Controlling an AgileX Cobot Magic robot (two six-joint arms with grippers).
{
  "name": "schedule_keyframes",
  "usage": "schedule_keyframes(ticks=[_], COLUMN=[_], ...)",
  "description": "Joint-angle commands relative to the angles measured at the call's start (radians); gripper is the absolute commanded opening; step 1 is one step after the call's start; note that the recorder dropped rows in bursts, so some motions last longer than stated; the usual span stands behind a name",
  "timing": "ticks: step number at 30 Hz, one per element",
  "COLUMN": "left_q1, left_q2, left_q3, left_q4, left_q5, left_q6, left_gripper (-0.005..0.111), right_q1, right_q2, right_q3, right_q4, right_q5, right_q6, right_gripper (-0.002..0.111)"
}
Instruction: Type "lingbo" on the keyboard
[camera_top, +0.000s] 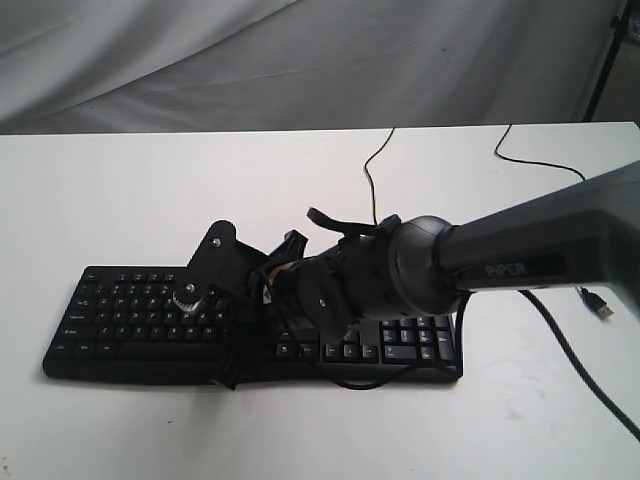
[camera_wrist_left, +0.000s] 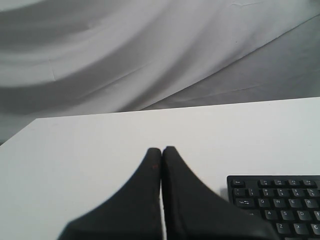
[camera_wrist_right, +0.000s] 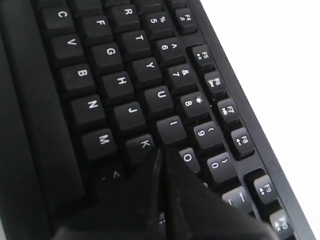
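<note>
The long black keyboard (camera_top: 130, 320) lies across the near half of the white table (camera_top: 120, 190). My right arm reaches in from the right over its middle. The right gripper (camera_top: 232, 335) is shut, fingers pressed together, tips down among the letter keys. In the right wrist view the right gripper (camera_wrist_right: 162, 150) points between K (camera_wrist_right: 144, 144), I (camera_wrist_right: 172, 125) and O (camera_wrist_right: 187, 157) on the keyboard (camera_wrist_right: 100, 75); the key beneath it is hidden. My left gripper (camera_wrist_left: 161, 149) is shut on nothing, over bare table beside the keyboard's Esc corner (camera_wrist_left: 280, 200). It does not show in the exterior view.
The keyboard's thin black cable (camera_top: 372, 170) runs toward the table's far edge. A second black cable (camera_top: 525, 155) ends in a USB plug (camera_top: 602, 306) at the right. Grey cloth hangs behind the table. A dark stand leg (camera_top: 605, 60) is at the back right.
</note>
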Motion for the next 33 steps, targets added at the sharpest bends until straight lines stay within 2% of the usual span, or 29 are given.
schedule_keyframes(ticks=[1,6,12,33], left_q1=[-0.004,-0.004,-0.004,-0.004], left_q2=[0.003,0.003,0.003,0.003], left_q3=[0.005,0.005,0.005,0.005], left_q4=[-0.001,-0.001,-0.001,-0.001], left_q5=[-0.004,-0.004,-0.004,-0.004], left_q6=[-0.003,-0.003,-0.003,-0.003], left_gripper=[0.001,0.001,0.001,0.001], right_q1=[-0.007,-0.007,-0.007,-0.007], right_q2=[-0.014,-0.068,-0.011,0.051], right_q3=[-0.005,-0.015,-0.127,-0.134], right_q4=[-0.027,-0.03,-0.047,-0.075], right_q5=[0.016,0.023,0.066,0.018], right_q6=[-0.006,-0.006,-0.006,-0.004], right_gripper=[0.0,0.0,0.0,0.0])
